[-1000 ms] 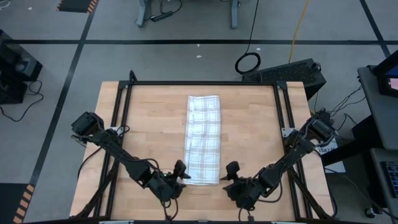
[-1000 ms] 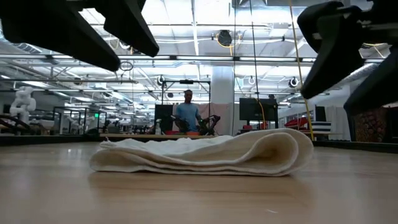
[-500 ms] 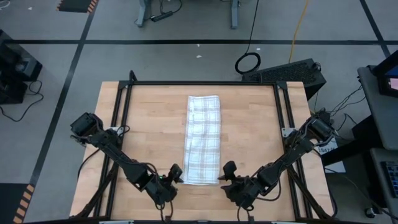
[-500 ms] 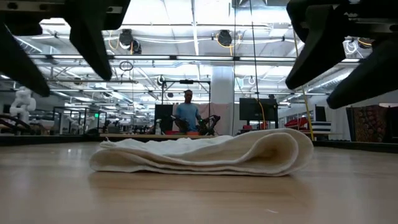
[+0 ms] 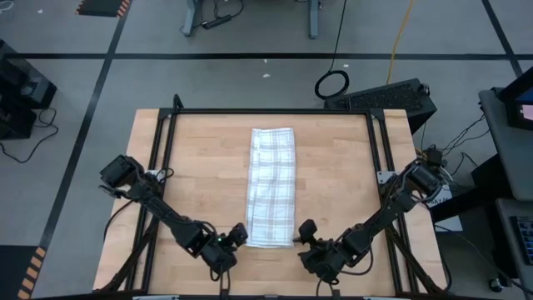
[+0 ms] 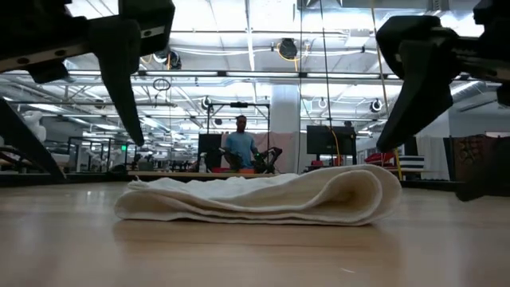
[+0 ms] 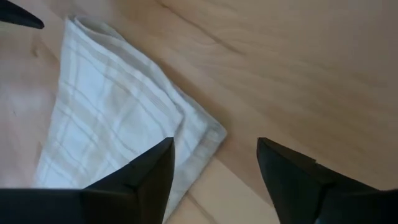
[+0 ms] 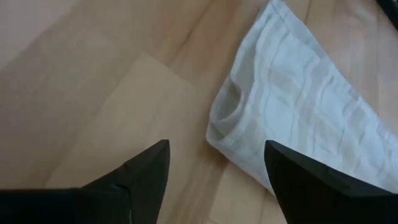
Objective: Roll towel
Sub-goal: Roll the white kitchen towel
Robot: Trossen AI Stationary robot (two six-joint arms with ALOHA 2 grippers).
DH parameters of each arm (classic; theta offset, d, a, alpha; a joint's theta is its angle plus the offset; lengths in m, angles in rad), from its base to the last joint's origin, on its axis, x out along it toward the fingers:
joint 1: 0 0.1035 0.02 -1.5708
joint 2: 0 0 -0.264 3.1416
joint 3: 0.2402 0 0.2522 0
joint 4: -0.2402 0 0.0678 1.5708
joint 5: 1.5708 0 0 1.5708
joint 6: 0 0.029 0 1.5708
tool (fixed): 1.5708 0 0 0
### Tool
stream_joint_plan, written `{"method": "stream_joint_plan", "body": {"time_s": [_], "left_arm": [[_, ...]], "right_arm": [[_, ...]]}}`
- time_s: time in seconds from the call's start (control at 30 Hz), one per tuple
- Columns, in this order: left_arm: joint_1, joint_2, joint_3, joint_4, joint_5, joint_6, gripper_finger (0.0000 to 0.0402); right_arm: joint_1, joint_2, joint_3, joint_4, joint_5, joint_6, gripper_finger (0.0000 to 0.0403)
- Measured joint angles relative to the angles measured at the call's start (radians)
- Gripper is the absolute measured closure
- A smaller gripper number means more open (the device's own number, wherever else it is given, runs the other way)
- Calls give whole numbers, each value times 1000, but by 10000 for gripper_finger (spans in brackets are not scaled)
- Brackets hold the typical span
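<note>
1. The towel (image 5: 272, 187) lies folded into a long narrow strip down the middle of the table (image 5: 200, 167), flat and not yet rolled. Its near short end points toward the two arms. In the low view that end shows stacked layers with a rounded fold on the right side.

2. Over the last second both arms have drawn in and come lower at that near end. The left hand (image 5: 236, 235) now sits just beside the towel's near left corner, and the right hand (image 5: 306, 231) just beside the near right corner.

3. Both hands have their fingers apart with nothing between them. In the left wrist view the corner lies ahead of the gap, and the right wrist view shows the same for the other corner. Neither hand seems to touch the cloth yet, though the overhead view is too coarse to be sure.

4. The towel itself has not shifted, so I judge the roll is about to begin, with each hand set to pinch its corner.

5. The table is pale wood inside a black frame. Beyond it lies a large hall with ceiling lights, and a person (image 6: 240, 145) stands far off.
</note>
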Motion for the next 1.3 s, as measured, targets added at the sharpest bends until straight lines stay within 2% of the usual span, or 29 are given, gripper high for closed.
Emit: {"method": "stream_joint_plan", "body": {"time_s": [0.3,0.43,0.57,0.87,1.1,1.3], "left_arm": [[48,18,0,56,-17,179,72],[66,57,0,63,-21,277,60],[78,76,2,82,-20,288,61],[94,82,1,113,-11,312,120],[132,104,2,136,89,324,168],[133,139,3,148,92,335,247]], "right_arm": [[-22,8,0,-2,6,-30,145],[-28,8,0,-1,6,-27,145],[-29,8,0,3,6,5,145],[-29,8,0,2,2,23,145],[-29,8,0,4,1,23,145],[-29,8,0,3,2,30,145]]}}
